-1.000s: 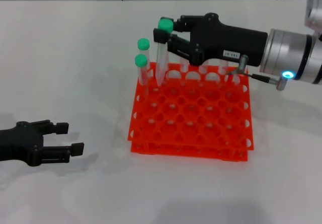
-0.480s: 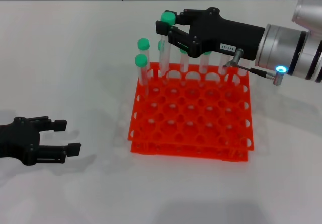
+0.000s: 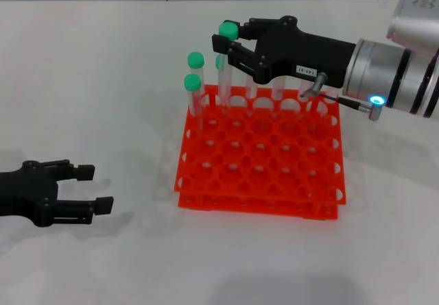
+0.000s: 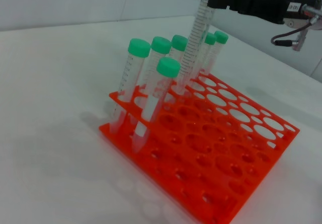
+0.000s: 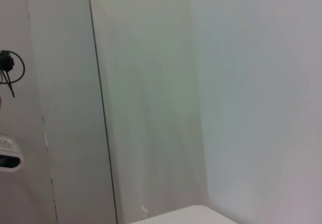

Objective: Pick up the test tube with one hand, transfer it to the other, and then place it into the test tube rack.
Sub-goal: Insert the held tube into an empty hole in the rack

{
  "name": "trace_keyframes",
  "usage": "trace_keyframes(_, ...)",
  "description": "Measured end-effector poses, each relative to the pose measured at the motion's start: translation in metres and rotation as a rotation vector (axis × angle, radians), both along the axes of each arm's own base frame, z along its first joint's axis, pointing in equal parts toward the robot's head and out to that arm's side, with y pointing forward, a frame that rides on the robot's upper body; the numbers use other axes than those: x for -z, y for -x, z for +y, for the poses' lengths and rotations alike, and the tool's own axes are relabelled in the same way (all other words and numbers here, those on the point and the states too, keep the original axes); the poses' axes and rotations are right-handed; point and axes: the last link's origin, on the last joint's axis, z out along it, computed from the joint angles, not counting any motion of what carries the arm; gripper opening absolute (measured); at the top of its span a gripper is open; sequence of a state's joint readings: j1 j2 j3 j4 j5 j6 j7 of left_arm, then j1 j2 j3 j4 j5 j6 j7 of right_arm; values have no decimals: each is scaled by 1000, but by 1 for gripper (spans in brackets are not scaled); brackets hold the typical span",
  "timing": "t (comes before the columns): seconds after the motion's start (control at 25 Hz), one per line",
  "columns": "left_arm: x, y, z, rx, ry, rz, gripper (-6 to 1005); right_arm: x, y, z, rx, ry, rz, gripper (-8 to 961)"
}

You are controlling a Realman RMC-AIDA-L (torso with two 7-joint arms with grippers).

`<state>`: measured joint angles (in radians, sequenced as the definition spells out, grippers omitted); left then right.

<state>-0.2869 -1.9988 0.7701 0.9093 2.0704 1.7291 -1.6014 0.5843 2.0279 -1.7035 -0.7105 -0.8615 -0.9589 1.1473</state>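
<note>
So this is the last step: handoff looks done and the tube is going into the rack. The right gripper (image 3: 228, 44), the black one with the little white label, is clamped on the test tube (image 3: 223, 72) just under its green cap, holding it upright over the far-left corner of the test tube rack (image 3: 260, 154). From the left wrist view the tube's tip (image 4: 182, 83) sits right at the back row of holes; I can't tell if it's actually inside one yet or just above it.

Next move, as I read it: go straight down, keep the tube vertical so the tip doesn't catch the hole's edge, then let go. The green-capped neighbours (image 3: 194, 86) stand just beside it, so there's not much room for the fingers.

The left gripper (image 3: 89, 190) is parked just above the table well off the rack's near-left corner, fingers spread, holding nothing.

Materials: the tube is slim clear plastic with printed graduations and a tapered tip, probably slippery. The rack is glossy orange-red plastic, two tiers, a grid of round holes.
</note>
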Motion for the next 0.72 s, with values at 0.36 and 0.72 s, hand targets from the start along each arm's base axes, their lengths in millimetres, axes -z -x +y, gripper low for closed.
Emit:
trace_keyframes(0.36,1,0,0,-2,2,-3,862,6,2,-4,-26,-20,-3,265)
trace_keyframes(0.72,4,-1,-2,-4,8,-9,862,13,-4,-7,-5,-7,-7,265)
